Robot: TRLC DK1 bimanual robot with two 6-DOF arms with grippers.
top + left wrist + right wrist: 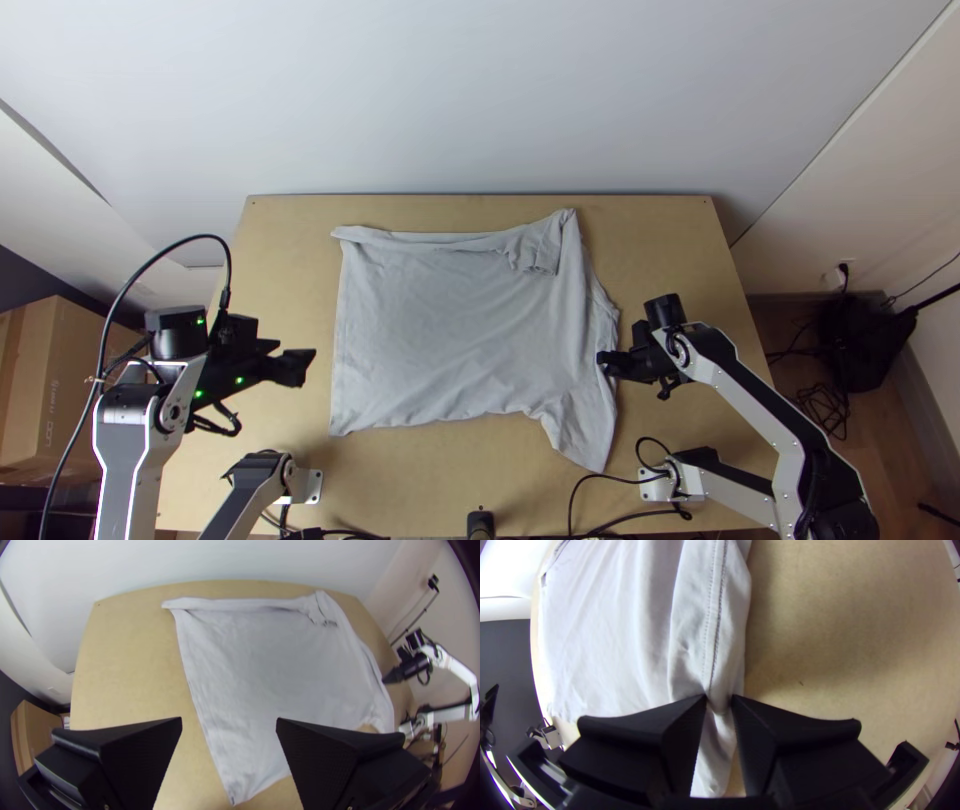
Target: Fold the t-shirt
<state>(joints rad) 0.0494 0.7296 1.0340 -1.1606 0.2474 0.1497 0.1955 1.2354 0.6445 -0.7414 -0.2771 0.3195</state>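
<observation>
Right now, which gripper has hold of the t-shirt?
The right gripper: its fingers pinch the t-shirt along the edge nearer that arm, while the left gripper hangs open, holding nothing.

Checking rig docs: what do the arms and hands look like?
Left arm and right arm: pale silver-grey links, black joints. Left hand and right hand: black, two wide flat fingers each. A black cable loops off the left arm; small green lights glow near its hand.

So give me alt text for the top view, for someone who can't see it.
A grey t-shirt lies mostly spread on a wooden table, bunched near its far right corner. The right gripper pinches its right edge; the left gripper hovers open off its left side.
</observation>
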